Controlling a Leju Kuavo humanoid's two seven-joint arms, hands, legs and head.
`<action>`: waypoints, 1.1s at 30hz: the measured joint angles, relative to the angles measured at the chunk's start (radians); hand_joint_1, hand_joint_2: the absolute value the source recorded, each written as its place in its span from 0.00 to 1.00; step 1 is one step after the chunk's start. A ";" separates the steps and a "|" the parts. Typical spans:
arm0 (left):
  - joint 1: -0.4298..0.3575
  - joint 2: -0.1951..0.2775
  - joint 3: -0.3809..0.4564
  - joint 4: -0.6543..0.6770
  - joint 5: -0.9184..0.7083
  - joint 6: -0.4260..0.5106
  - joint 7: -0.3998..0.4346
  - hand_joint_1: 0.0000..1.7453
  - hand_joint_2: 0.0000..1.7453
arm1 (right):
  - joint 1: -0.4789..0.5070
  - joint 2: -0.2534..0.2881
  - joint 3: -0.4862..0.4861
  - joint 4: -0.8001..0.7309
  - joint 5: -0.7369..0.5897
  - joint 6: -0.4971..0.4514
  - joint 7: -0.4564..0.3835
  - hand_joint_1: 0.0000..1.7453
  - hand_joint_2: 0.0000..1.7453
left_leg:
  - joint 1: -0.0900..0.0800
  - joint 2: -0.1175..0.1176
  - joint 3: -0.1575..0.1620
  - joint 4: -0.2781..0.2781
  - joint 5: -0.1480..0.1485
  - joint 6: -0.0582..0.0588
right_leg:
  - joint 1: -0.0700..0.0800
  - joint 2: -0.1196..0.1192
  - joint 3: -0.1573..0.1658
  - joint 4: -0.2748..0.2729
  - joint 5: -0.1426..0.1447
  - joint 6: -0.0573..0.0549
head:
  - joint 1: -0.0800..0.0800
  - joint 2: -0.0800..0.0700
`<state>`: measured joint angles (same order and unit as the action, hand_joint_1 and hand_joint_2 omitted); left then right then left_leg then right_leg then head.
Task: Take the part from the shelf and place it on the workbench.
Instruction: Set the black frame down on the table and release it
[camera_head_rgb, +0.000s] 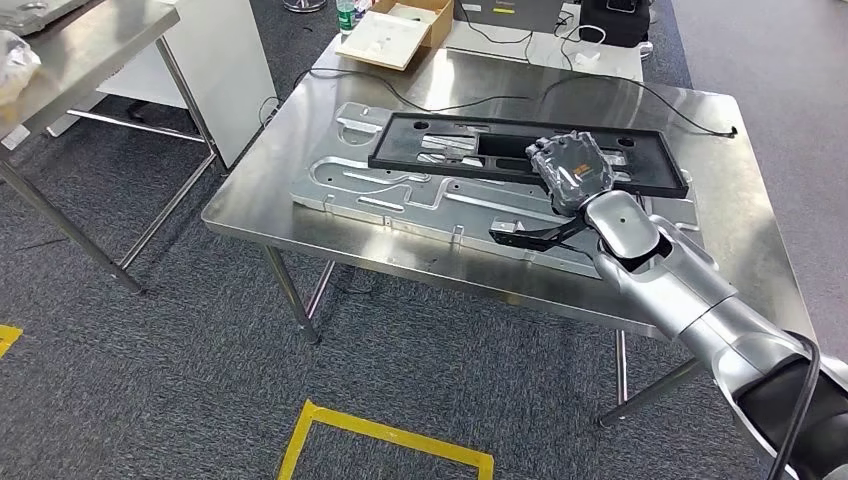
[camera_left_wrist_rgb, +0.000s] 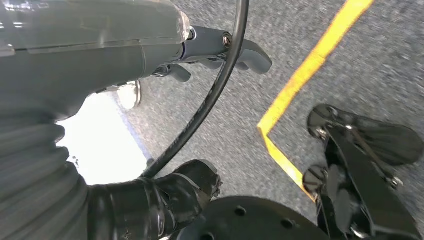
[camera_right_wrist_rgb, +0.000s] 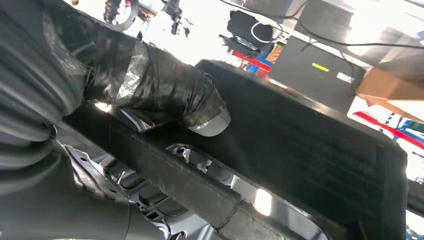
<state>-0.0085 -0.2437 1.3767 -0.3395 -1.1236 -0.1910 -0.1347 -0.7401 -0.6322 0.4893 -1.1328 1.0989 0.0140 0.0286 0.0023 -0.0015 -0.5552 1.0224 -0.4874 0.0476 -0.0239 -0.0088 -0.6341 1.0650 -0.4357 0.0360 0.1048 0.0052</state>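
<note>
Held above the steel table, over a silver stamped panel, the black frame part runs crosswise under the right hand. Fingers appear wrapped over its near rail (the grip looks closed, though partly hidden). The left hand hangs empty, fingers loosely apart, far off.

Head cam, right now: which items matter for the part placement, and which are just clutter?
Job:
- black frame part
- workbench
- right robot hand, on the part
- metal plate under the part

Clutter:
- cardboard box
- black cable
- green bottle
- second table
</note>
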 joint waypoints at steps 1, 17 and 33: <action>-0.001 0.000 0.001 0.000 0.000 0.000 0.000 0.00 1.00 | -0.002 0.002 0.002 -0.001 0.000 0.000 0.000 1.00 1.00 | -0.001 0.001 0.000 0.001 -0.004 -0.006 | 0.004 -0.001 0.008 -0.016 -0.004 -0.005 | 0.000 0.000; 0.002 0.000 0.015 0.000 -0.017 -0.007 -0.003 0.00 1.00 | 0.006 0.022 0.050 0.005 -0.007 -0.004 0.029 1.00 1.00 | -0.003 -0.002 -0.082 0.024 0.058 -0.019 | 0.009 0.017 0.087 -0.034 -0.074 -0.028 | -0.001 0.000; 0.002 -0.009 0.027 -0.041 -0.043 -0.055 0.011 0.00 1.00 | 0.038 0.145 0.063 0.145 0.070 -0.021 0.107 1.00 1.00 | -0.003 -0.004 0.008 -0.002 -0.010 -0.014 | 0.014 0.005 -0.003 -0.021 0.008 -0.019 | 0.000 0.000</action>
<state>-0.0063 -0.2527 1.4042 -0.3809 -1.1669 -0.2459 -0.1236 -0.7025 -0.4872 0.5520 -0.9878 1.1691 -0.0068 0.1360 -0.0003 -0.0055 -0.5474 1.0208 -0.4972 0.0335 -0.0101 -0.0037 -0.6367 1.0437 -0.4279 0.0168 0.1044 0.0053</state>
